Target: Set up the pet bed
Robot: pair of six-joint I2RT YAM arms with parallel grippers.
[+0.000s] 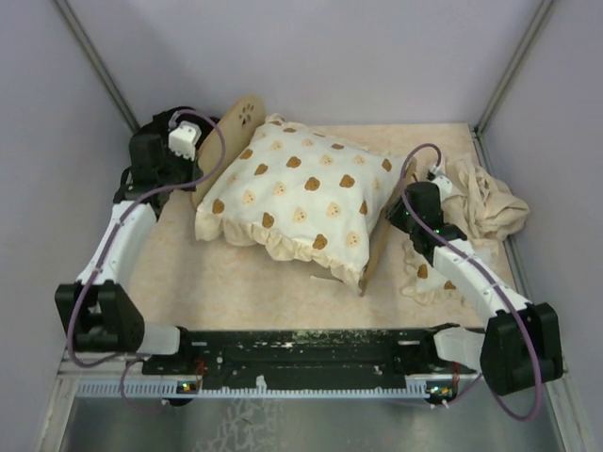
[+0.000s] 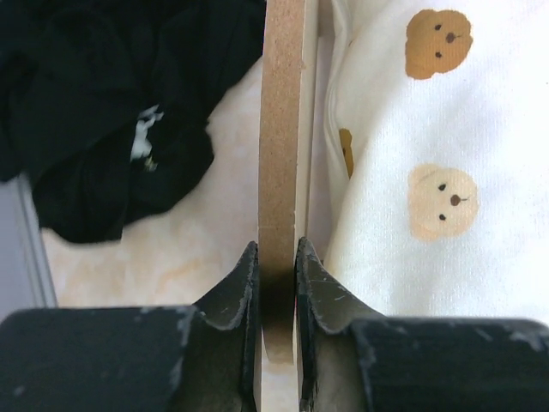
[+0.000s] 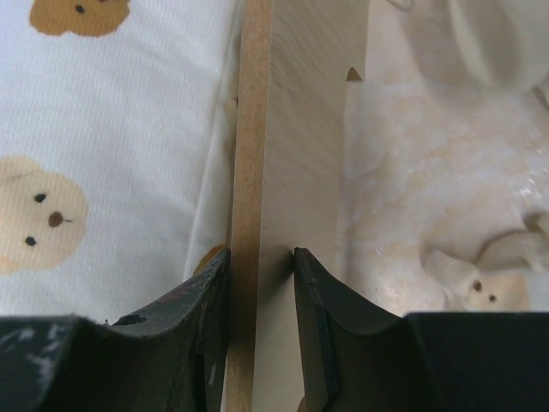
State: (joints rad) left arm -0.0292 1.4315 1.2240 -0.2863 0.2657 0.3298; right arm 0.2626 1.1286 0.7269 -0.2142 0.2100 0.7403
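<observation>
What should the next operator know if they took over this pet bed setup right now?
Left gripper: shut on the pet bed, on the panel at its headboard end.
Right gripper: closing on the wood panel at the opposite end of the frame.
Cream cushion lies on top of the frame. The beige cloth is bunched at the right edge.
Done: headboard end gripped.
Left: probably positioning the frame and sorting the bedding. A mattress is visible.
</observation>
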